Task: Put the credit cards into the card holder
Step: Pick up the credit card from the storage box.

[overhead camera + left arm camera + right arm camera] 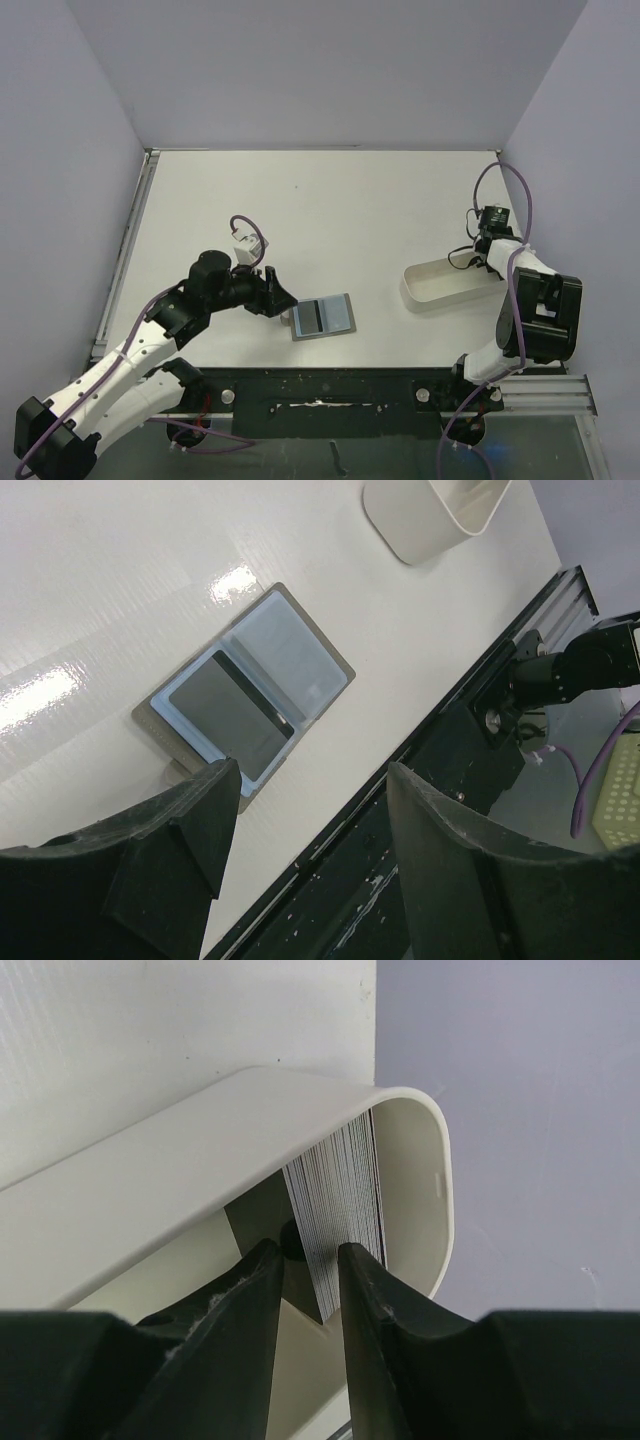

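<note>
Card holder (338, 313) open, left gripper (280, 300) wide and empty at its 9 o'clock, right gripper (307, 1250) narrowed at tray's (150, 1190) credit cards (340, 1190), grip unclear

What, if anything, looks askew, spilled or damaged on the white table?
Nothing is spilled or damaged. The open grey-olive folding wallet with light blue lining lies slightly askew to the near edge of the table, one dark flat card on it. Other cards stand on edge inside the white oblong plastic tray.

A glossy white table (330, 200) stands between plain pale lilac walls (330, 70), and a black rail (320, 385) runs along its near edge.
</note>
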You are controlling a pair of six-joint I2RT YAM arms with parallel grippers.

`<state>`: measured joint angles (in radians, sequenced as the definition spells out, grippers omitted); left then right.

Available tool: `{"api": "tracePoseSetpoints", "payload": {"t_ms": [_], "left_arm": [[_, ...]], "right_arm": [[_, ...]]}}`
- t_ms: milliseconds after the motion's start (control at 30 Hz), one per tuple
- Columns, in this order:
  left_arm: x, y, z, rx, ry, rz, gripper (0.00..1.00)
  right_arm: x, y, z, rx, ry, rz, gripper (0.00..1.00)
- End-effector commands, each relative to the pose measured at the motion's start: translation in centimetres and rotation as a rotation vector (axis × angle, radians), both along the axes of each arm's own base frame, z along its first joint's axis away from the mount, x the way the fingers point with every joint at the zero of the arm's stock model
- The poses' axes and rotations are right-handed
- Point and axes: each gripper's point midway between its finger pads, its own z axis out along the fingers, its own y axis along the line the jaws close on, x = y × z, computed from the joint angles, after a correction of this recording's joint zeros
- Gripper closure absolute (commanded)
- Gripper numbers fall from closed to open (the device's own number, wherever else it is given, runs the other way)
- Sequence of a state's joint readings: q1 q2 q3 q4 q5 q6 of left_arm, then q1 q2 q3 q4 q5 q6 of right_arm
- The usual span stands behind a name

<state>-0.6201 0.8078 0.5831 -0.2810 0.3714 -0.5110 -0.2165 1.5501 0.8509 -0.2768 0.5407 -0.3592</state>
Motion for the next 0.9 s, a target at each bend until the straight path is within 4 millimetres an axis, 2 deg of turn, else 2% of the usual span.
{"api": "tracePoseSetpoints", "payload": {"t_ms": [0,433,867], "left_arm": [[0.4,-0.4,1.9,-0.042,-0.071,-0.012,0.41],[0.5,-0.3,1.9,-0.044,-0.076,-0.001,0.41],[0.5,-0.2,2.1,-0.050,-0.083,0.007,0.40]], "right_arm": [[0.7,-1.3,2.1,-0.068,-0.069,-0.035,0.72],[0.9,-1.4,3.4,-0.079,-0.094,-0.042,0.83],[0.7,-1.3,4.7,-0.093,-0.109,-0.045,0.88]]}}
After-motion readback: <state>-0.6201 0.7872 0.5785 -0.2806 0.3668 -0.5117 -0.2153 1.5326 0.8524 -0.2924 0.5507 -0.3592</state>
